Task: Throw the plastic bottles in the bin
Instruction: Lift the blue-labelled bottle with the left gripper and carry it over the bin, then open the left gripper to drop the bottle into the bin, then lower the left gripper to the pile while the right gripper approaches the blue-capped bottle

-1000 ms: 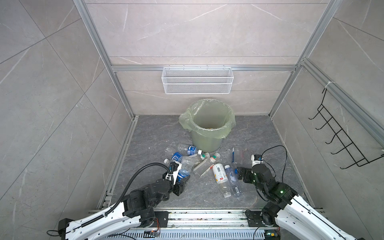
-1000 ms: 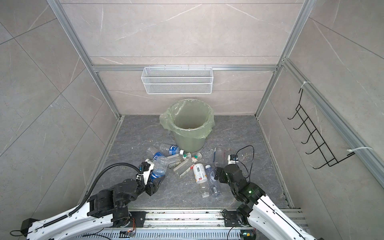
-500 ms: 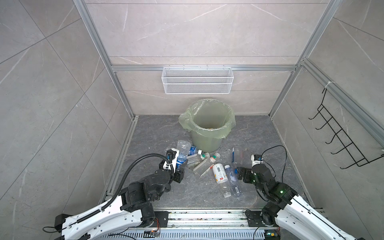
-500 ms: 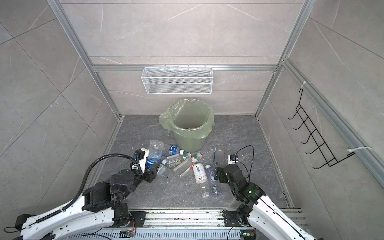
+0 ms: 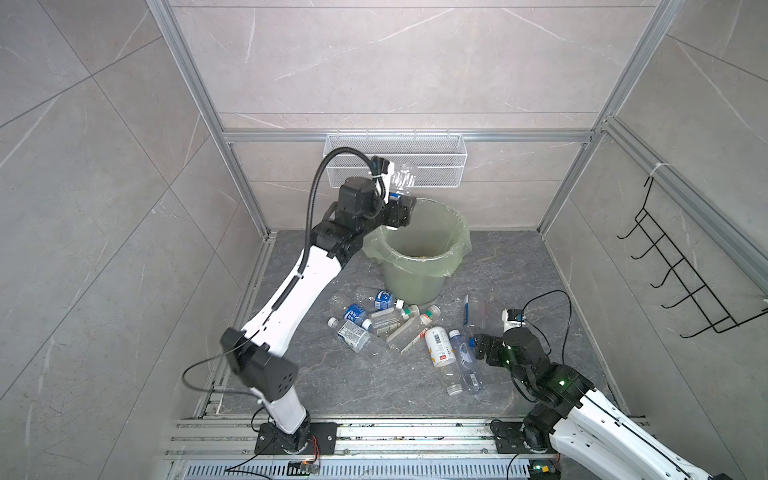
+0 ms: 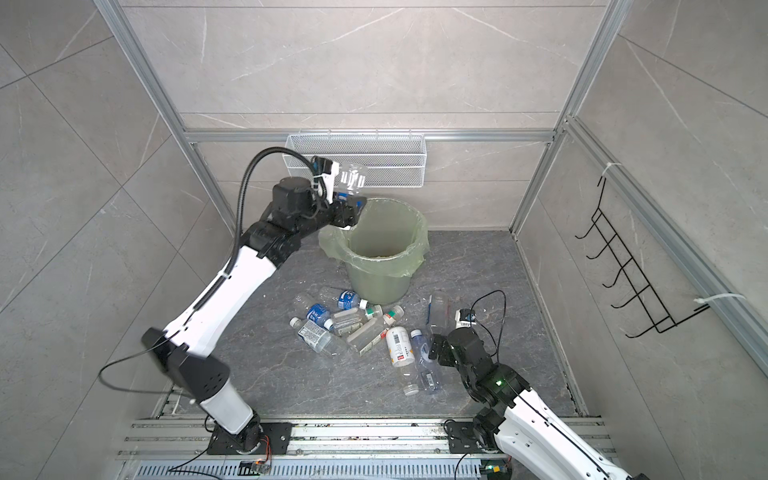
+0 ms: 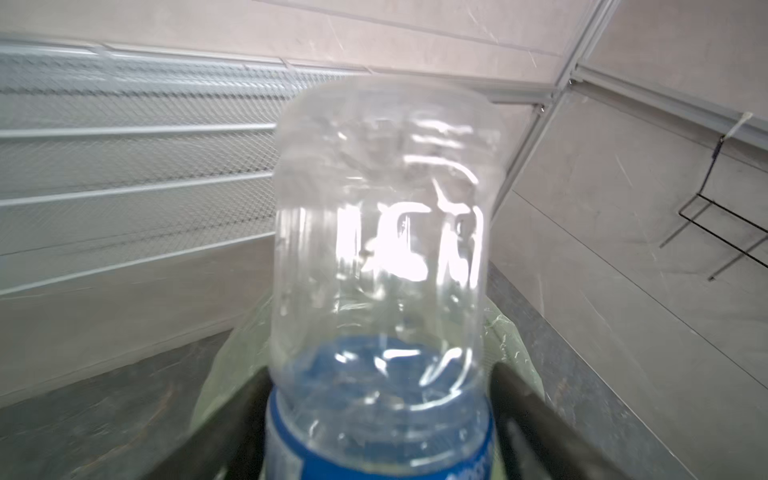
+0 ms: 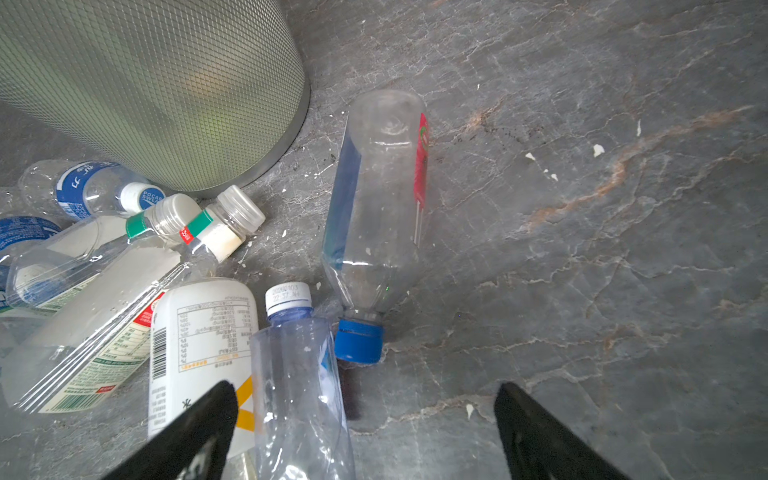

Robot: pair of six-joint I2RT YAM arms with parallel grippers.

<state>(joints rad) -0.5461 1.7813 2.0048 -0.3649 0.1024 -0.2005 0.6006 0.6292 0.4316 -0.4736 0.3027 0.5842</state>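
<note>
In a top view the left gripper point(image 5: 399, 201) points a clear bottle point(image 5: 402, 176) base-outward over the rim of the bin point(image 5: 411, 282). The bin's mouth lies below and ahead of the jaws.

Left wrist view: the jaws flank the bottle, but I cannot tell whether they grip it or only stand beside it.

Right wrist view: the right gripper point(image 8: 365, 436) has its jaws spread wide above the floor bottles point(image 8: 299, 374).

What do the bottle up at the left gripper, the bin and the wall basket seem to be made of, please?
Raised bottle: thin, clear, glossy plastic; the background shows through it and highlights glint on it.
Bin: fine see-through metal wire mesh with a solid grey base rim, lined with a crinkled translucent film bag.
Wall basket: apparently white-coated wire mesh, though the coating is a guess.
</note>
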